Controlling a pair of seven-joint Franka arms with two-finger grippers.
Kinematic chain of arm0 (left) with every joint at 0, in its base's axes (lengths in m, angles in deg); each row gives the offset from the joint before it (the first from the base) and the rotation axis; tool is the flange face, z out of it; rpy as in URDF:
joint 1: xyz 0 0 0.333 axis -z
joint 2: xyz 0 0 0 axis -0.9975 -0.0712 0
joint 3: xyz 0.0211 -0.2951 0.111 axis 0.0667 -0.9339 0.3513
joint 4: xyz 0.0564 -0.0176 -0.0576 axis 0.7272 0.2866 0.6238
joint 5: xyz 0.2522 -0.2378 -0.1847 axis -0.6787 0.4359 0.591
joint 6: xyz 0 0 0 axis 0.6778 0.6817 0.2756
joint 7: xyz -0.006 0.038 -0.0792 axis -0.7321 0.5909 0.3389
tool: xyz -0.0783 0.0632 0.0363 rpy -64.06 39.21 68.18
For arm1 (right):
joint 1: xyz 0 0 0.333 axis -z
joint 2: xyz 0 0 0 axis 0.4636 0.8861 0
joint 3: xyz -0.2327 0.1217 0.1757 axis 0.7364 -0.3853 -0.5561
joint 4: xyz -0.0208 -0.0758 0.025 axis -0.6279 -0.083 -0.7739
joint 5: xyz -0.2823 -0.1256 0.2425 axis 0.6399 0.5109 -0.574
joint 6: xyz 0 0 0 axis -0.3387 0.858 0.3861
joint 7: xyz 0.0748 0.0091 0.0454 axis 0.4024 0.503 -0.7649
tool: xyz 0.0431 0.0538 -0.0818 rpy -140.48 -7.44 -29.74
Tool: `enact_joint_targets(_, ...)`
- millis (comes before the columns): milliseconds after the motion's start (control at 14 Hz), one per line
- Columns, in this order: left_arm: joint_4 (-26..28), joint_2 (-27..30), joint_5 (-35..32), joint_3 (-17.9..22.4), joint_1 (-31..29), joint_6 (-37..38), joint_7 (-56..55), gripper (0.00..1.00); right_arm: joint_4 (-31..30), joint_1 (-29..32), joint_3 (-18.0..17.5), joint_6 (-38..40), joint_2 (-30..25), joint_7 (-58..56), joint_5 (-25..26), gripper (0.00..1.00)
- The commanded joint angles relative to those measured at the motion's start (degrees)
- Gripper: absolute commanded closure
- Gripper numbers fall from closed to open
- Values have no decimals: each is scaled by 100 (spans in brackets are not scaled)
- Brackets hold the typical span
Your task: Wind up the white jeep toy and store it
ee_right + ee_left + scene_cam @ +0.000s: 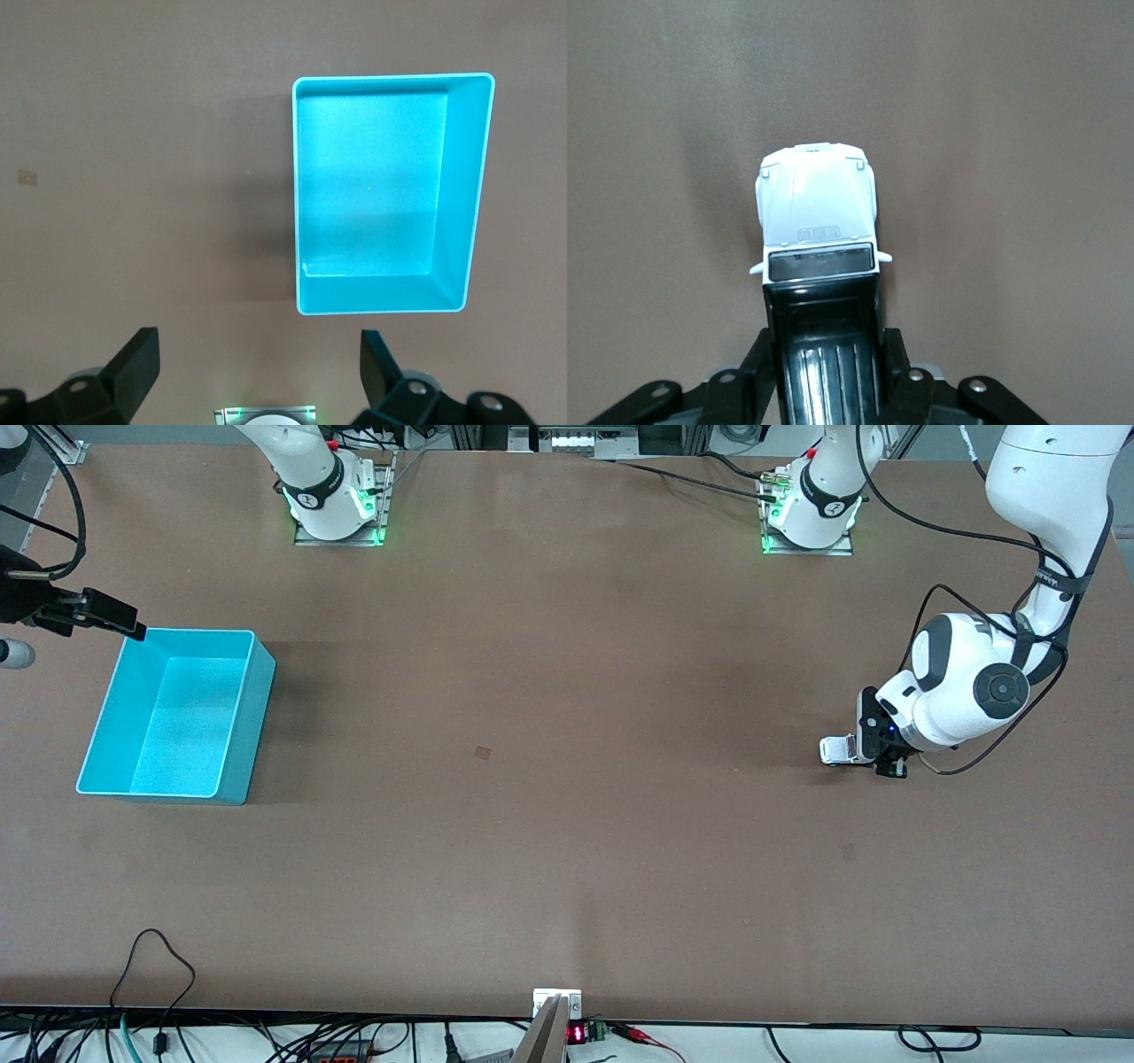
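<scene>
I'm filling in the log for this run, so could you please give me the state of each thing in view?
white jeep toy: upright, gripped at its black rear roof by the left gripper, low at the table at the left arm's end.
left gripper: shut on the jeep.
right gripper: open, holding nothing, waiting above the table beside the bin.
teal bin: upright, nothing in it, at the right arm's end.

Open teal bin [177,717] on the brown table [567,824], toward the right arm's end.
</scene>
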Motion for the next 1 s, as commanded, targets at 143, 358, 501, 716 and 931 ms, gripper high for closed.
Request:
enact_joint_targets(143,102,43,-117,-56,-61,-23,-125,67,-59,45,-26,45,-86,-115,-78,0)
enact_joint_targets(358,93,8,-125,-47,-62,-23,-125,67,-59,45,-26,37,-77,-115,-78,0)
enact_joint_targets(501,84,-19,-125,-47,-88,-23,-125,67,-59,45,-26,37,-77,-115,-78,0)
enact_joint_targets(716,67,-80,-125,-47,-123,-23,-99,69,-59,45,-26,37,-77,-115,-105,0)
enact_joint_targets(931,49,-176,-134,-47,-325,-23,-55,69,-59,54,-26,37,-77,-115,-105,0)
